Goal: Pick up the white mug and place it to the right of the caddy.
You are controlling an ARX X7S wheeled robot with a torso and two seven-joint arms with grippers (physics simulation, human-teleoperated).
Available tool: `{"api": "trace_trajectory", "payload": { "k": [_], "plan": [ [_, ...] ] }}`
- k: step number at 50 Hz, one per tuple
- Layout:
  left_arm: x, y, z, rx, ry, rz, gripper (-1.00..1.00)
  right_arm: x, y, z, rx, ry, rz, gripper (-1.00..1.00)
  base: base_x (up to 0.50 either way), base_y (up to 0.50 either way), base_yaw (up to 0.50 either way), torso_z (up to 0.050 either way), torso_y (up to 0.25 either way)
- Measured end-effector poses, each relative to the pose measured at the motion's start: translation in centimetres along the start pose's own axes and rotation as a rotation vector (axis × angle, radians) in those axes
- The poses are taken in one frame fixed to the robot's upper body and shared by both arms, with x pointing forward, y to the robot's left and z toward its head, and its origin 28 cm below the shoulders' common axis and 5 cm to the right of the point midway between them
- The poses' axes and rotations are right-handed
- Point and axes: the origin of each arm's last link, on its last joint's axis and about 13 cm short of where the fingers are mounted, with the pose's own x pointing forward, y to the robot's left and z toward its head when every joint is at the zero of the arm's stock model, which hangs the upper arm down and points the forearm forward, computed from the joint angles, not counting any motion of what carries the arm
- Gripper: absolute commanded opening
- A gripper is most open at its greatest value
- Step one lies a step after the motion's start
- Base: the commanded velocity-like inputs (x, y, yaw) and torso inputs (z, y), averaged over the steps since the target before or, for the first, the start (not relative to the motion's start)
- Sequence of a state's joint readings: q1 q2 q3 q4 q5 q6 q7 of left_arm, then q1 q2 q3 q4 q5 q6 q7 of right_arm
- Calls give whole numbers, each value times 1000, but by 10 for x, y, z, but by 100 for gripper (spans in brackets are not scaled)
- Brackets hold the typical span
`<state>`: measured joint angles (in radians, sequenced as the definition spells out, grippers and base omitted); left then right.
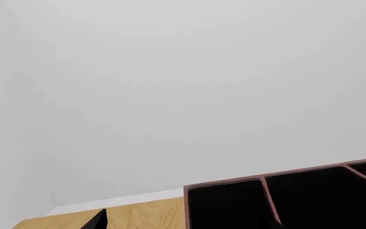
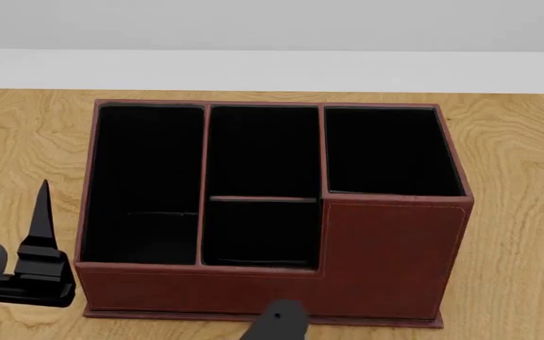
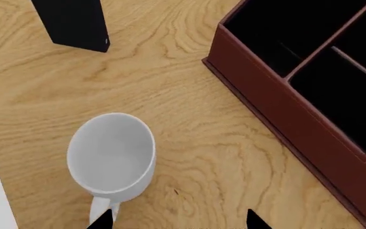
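The white mug (image 3: 111,155) is standing upright, handle pointing toward the right gripper (image 3: 177,220), whose fingers are hovering apart above.

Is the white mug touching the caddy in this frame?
Apart. The right wrist view shows the white mug standing upright on the table, with a clear strip of bare wood between it and the caddy wall.

My head view looks steeply down on the caddy (image 2: 272,212) from its front. My right wrist view hangs above the tabletop (image 3: 189,95) beside it; my left wrist view skims its rim toward the wall.
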<state>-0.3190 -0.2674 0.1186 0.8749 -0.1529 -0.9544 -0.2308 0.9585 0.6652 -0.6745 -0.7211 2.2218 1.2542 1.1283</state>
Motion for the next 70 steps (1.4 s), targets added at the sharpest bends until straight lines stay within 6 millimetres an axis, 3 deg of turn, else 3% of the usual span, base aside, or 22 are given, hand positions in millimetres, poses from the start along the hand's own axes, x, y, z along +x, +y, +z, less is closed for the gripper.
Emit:
{"api": "trace_trajectory", "payload": {
  "k": [26, 70],
  "plan": [
    [-1, 1, 0, -6, -5, 1, 100, 14, 13, -6, 21, 39, 102, 100, 0, 0, 0, 0, 0],
    [-2, 2, 0, -11, -13, -3, 100, 65, 16, -20, 53, 148, 236, 100, 0, 0, 0, 0, 0]
  ]
}}
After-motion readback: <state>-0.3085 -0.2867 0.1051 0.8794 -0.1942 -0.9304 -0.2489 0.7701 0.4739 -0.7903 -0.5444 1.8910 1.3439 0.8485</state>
